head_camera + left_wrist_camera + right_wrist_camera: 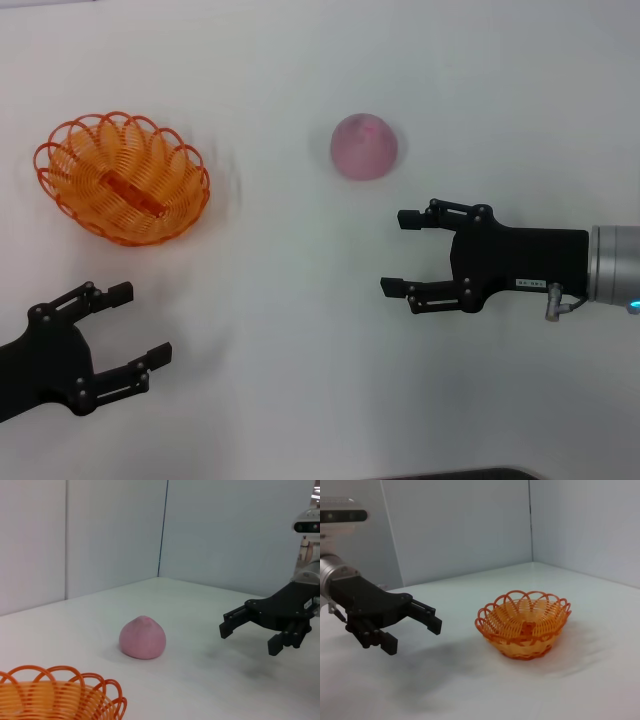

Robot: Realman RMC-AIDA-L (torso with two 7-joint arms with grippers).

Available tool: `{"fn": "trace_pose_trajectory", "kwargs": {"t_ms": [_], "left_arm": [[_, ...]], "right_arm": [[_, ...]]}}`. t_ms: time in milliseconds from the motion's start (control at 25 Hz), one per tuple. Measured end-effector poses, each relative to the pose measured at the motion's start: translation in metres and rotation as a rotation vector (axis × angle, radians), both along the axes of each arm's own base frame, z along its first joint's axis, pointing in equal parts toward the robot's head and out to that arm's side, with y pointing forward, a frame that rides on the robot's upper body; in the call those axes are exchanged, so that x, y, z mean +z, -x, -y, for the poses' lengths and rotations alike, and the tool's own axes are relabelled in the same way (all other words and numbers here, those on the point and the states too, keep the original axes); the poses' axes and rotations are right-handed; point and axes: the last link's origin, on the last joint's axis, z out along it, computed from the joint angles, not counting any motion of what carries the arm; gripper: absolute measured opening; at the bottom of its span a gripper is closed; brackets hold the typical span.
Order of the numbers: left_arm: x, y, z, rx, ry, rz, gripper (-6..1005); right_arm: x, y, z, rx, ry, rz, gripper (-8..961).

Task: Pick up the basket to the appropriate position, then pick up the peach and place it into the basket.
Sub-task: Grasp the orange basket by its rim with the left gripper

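The orange wire basket (122, 178) sits empty on the white table at the far left; it shows too in the left wrist view (55, 695) and the right wrist view (524, 624). The pale pink peach (364, 146) rests on the table at the far centre, well right of the basket, also seen in the left wrist view (142, 638). My left gripper (140, 322) hangs open at the near left, short of the basket. My right gripper (400, 252) is open at the right, nearer me than the peach, holding nothing.
The white table (280, 330) runs across the whole view. Pale walls (115, 530) enclose it at the back, meeting in a corner. The right gripper (250, 630) appears in the left wrist view and the left gripper (412, 630) in the right wrist view.
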Motion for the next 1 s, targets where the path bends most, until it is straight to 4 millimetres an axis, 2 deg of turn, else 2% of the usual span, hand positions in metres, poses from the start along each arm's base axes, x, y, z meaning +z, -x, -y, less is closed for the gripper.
{"fn": "trace_pose_trajectory", "kwargs": {"t_ms": [320,680,880,1000], "left_arm": [[0.01,0.0,-0.01,0.167,0.054,0.07,833],[0.034,0.0,-0.039,0.547,0.192,0.215,829],[0.041,0.007,-0.052,0.788,0.256,0.244,825],[0.044,0.007,-0.056,0.822,0.269,0.248,818]], "right_arm": [[0.001,0.002,-0.002,-0.004,-0.005,-0.012,912],[0.003,0.004,-0.004,0.004,-0.009,-0.014,912],[0.004,0.006,-0.005,0.008,-0.013,-0.028,910],[0.004,0.006,-0.005,0.007,-0.013,-0.029,911]]}}
